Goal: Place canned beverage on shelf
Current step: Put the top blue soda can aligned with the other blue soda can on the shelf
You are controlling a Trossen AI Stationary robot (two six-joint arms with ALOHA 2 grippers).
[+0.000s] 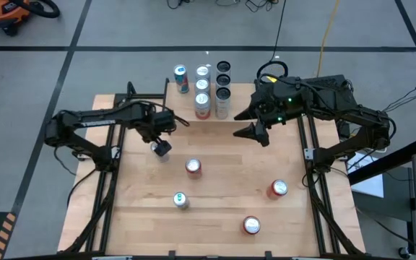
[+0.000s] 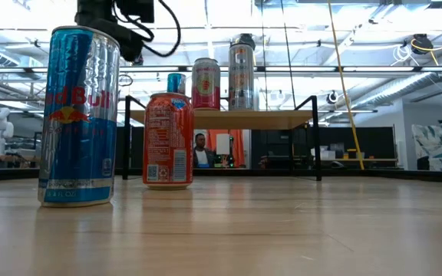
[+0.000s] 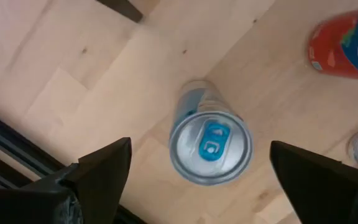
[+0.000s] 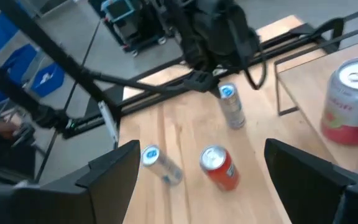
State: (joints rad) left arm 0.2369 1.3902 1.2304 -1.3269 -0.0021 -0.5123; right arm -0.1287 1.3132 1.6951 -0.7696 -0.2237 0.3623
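A slim silver-and-blue can [image 3: 211, 144] with a blue tab stands upright on its base on the wooden table, left of the middle [image 1: 162, 152]. My left gripper [image 3: 201, 146] hangs above it, pointing down and open, one finger on each side of the can top without touching it [image 1: 159, 146]. The shelf [image 2: 244, 117] stands at the table's far middle with several cans on its top. My right gripper [image 1: 255, 131] waits open in the air at the shelf's front edge, right of the cans on it, holding nothing [image 4: 201, 149].
Other cans stand loose on the table: a red-topped one [image 1: 193, 167] near the middle, a blue one [image 1: 181, 200] nearer the front, and two red ones [image 1: 278, 188] [image 1: 251, 225] at the right front. Black frame rails run along both side edges.
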